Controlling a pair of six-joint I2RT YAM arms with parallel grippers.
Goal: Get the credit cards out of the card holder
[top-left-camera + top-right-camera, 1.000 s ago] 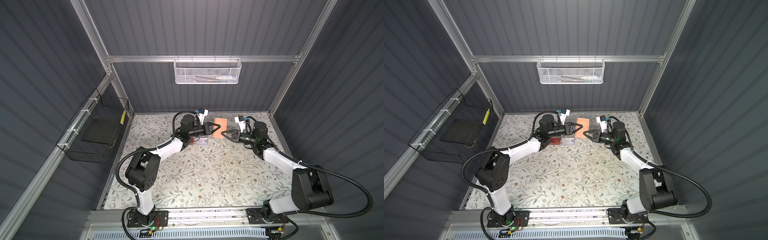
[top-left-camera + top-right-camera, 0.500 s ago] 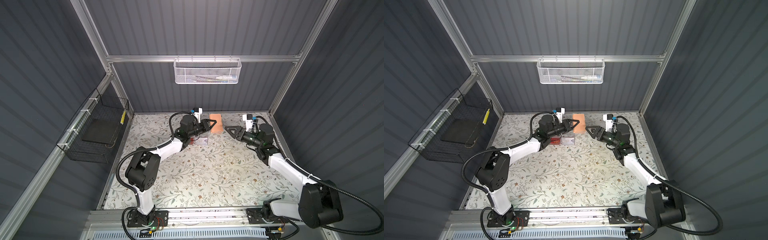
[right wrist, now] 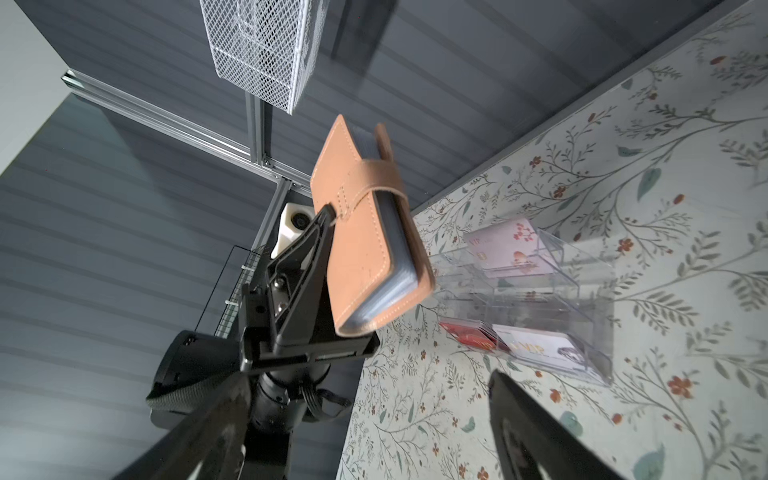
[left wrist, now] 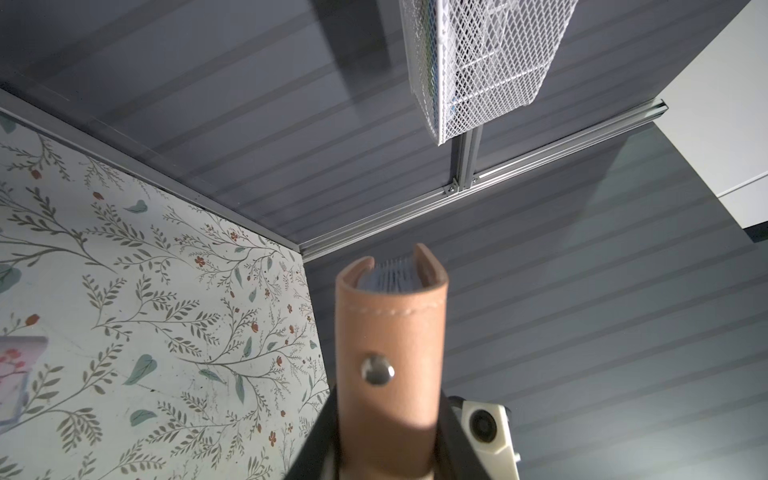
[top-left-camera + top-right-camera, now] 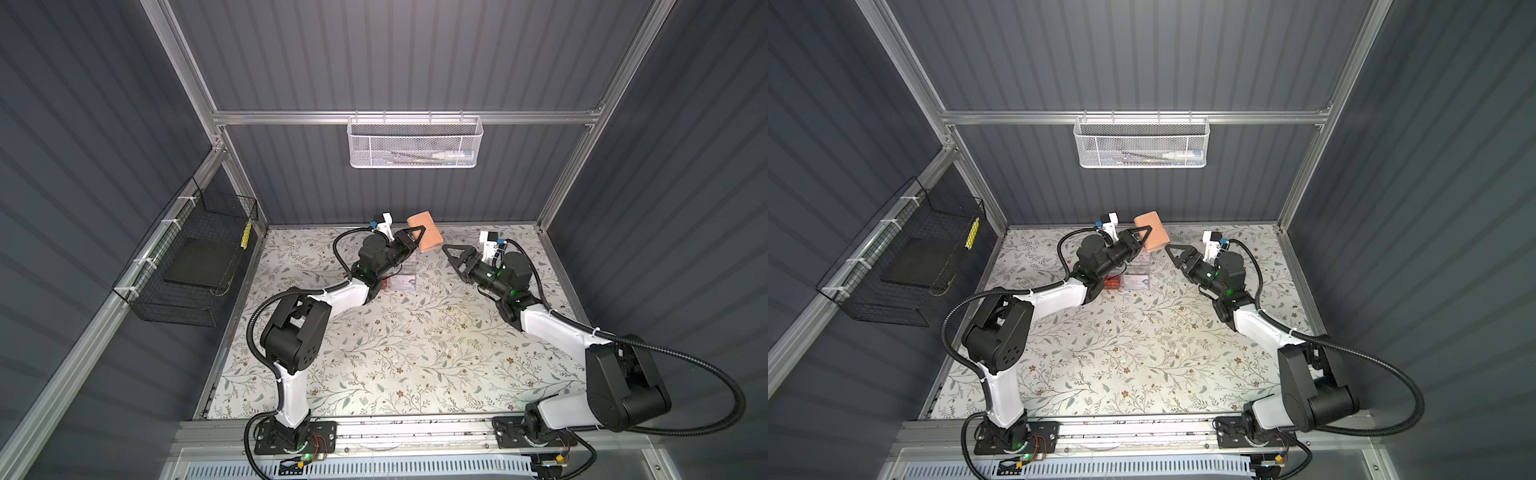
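Black wire basket (image 5: 195, 257) is hanging on the left wall, with a dark flat slab lying inside it. To the right of it, the left arm is reaching across the floral table (image 5: 395, 353) toward the back wall. The left gripper (image 5: 419, 237) is pinching the card holder (image 5: 431, 232) from both faces, near the middle of its spine edge, and is holding it tilted in the air above the table's far edge. The right wrist view is showing one dark finger (image 3: 307, 249) pressing on the tan cover (image 3: 361, 241). The holder's strap (image 3: 376, 176) is wrapping round its open edge, and the left wrist view is showing a metal snap (image 4: 377, 369) on it. Greyish sleeve pages (image 3: 395, 249) are showing between the covers; whether cards are sitting in them cannot be told.

Below the holder, partly under the left arm, a clear acrylic box (image 5: 409, 278) is resting on the table. A red card (image 3: 465, 334) and a pale VIP-lettered card (image 3: 536, 345) are lying in one compartment, and a pale flowered card (image 3: 509, 249) is leaning in another. Above, a white mesh basket (image 5: 415, 141) is hanging from the back rail.

Further right, the right gripper (image 5: 451, 258) is pointing at the holder with its jaws spread wide, gripping nothing. Its upper tip is sitting just beside the holder's lower corner in both top views.
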